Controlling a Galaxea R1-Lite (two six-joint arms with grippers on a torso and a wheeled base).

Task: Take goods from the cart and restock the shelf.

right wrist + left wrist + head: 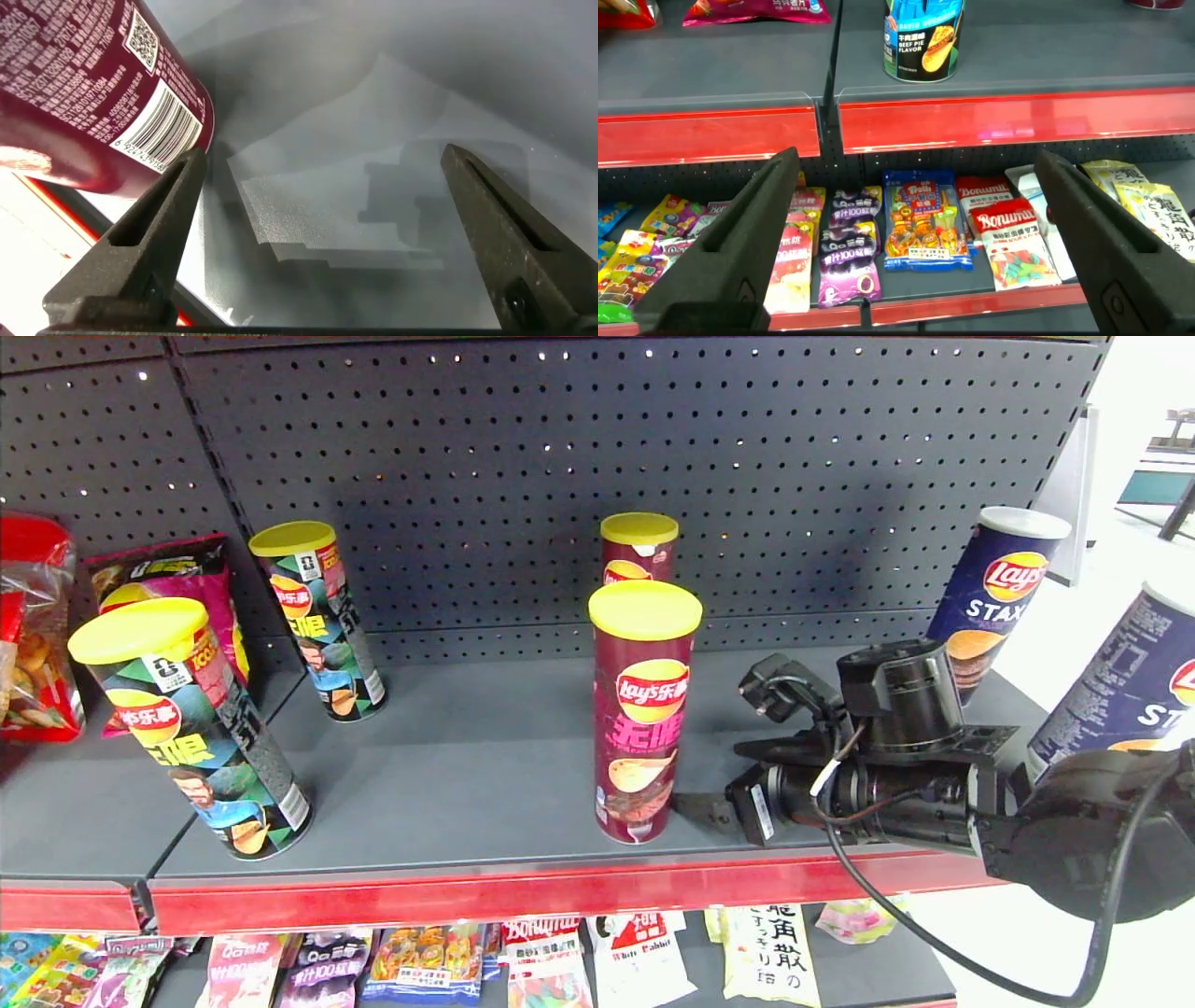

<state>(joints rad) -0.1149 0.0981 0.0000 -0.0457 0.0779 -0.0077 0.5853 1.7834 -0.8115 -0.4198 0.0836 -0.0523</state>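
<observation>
Standing upright at centre frame near the shelf (448,756) front lip, the maroon chip can (644,709) is judged light, stiff yet crushable, glossy and tip-prone; mid-body should be gripped, not the yellow lid (644,609). Right pincer (322,159) is spread wide just beside the can's base, nothing held. Left pincer (915,163) is also wide, empty, facing candy bags (920,224) on the lower tier. Deck is flat grey metal; patterned cans (196,728) at left are well apart.

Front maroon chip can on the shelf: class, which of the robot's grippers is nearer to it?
Right. The right gripper sits open on the shelf, beside the base of the can. The left gripper is open out front, facing the candy bags below.
</observation>
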